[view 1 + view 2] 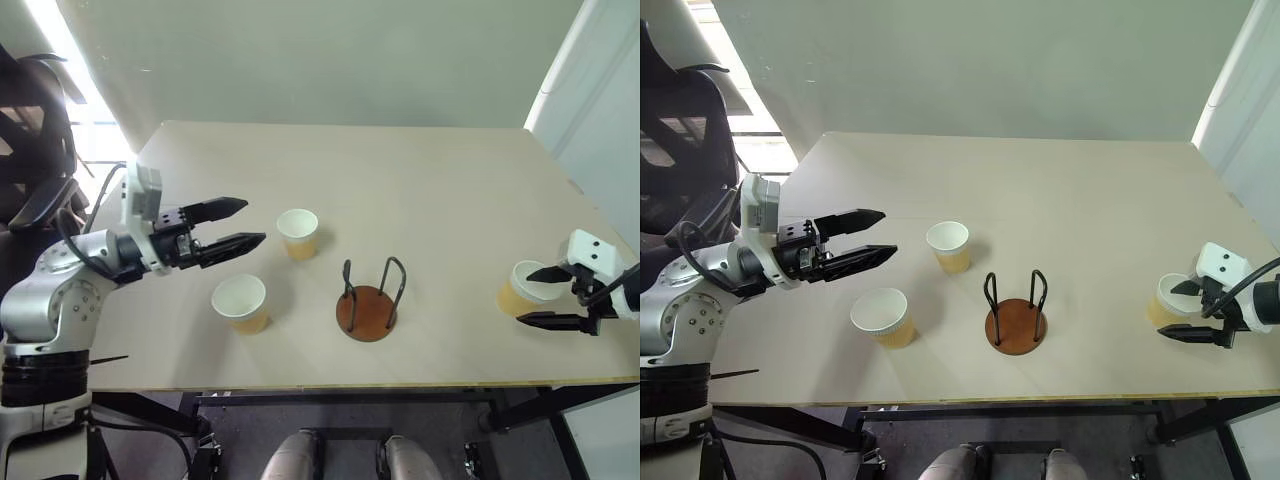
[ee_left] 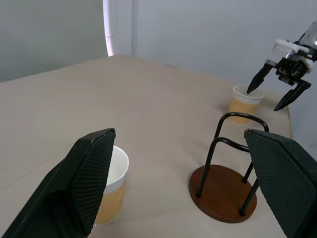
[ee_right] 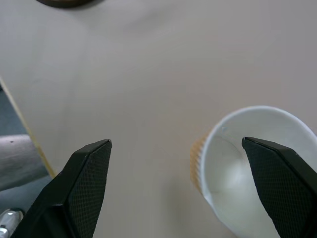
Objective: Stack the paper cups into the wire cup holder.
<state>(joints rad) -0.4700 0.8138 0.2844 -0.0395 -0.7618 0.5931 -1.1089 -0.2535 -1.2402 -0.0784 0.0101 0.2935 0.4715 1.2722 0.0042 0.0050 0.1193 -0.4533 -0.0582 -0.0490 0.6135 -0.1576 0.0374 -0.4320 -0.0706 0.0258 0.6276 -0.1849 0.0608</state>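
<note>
Both arms out over the table, both grippers spread wide.
The left gripper (image 1: 236,224) hangs level, well left of the wire cup holder (image 1: 368,300), pointing toward it, nothing between its fingers. The right gripper (image 1: 548,297), well right of the holder, tilts downward.

Beige table (image 1: 420,190) bears three upright paper cups (image 1: 298,233) (image 1: 241,302) (image 1: 524,288), wire cup holder (image 1: 369,302) between
</note>
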